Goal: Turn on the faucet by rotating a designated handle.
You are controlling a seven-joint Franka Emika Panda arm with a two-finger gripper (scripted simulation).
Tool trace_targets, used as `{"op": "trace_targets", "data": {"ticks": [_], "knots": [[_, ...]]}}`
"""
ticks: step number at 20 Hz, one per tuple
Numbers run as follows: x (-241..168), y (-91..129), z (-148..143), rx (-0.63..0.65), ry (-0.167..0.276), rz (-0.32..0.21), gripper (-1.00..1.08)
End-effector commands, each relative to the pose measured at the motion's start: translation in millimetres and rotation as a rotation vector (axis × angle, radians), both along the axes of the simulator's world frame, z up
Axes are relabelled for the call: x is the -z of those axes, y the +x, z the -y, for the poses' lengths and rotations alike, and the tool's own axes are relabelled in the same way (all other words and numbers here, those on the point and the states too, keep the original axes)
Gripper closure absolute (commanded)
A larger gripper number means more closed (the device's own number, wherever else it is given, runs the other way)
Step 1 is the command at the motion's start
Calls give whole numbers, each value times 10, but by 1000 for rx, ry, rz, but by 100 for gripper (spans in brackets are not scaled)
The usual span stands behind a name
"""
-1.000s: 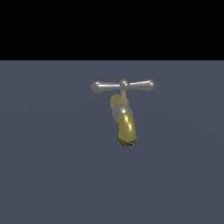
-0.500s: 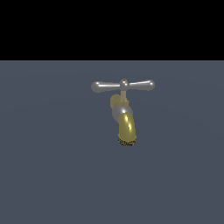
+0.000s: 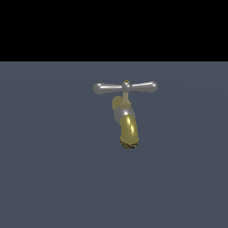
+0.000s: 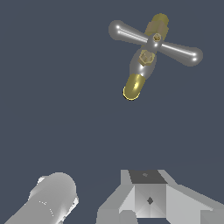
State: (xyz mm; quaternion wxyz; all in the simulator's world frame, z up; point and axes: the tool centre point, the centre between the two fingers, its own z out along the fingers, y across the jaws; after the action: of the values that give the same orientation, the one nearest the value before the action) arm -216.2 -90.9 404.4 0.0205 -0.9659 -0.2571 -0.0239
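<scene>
A small faucet (image 3: 127, 120) stands alone on a flat, dark blue-grey surface (image 3: 53, 178), roughly in the middle of the exterior view, under a black band of background. Its shiny brass-gold spout (image 3: 129, 130) curves downward toward the camera, with a silver collar above it and a thin brass stem rising to the top. Across that stem lies the handle (image 3: 125, 87), a slim silver crossbar with rounded ends and a small brass cap at its centre; it sits level and reaches wider than the spout on both sides. My arm does not appear in the exterior view at all. From my wrist camera I look down on the faucet (image 4: 144, 61) from above, the handle (image 4: 155, 43) crossing it diagonally, well apart from me and untouched. Only grey parts of my own body show at the edge of that view, so I cannot tell whether my gripper's fingers are spread or pressed together.
</scene>
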Motion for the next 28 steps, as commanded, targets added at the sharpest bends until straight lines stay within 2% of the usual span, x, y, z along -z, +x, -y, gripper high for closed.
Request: {"op": "trace_targets", "data": {"ticks": [1,15,28], "knots": [[98,58,81,-56,-4,0,108],[625,466,460,-360,-25,-1,108],[1073,910,681,-625,-44,-2,108]]}}
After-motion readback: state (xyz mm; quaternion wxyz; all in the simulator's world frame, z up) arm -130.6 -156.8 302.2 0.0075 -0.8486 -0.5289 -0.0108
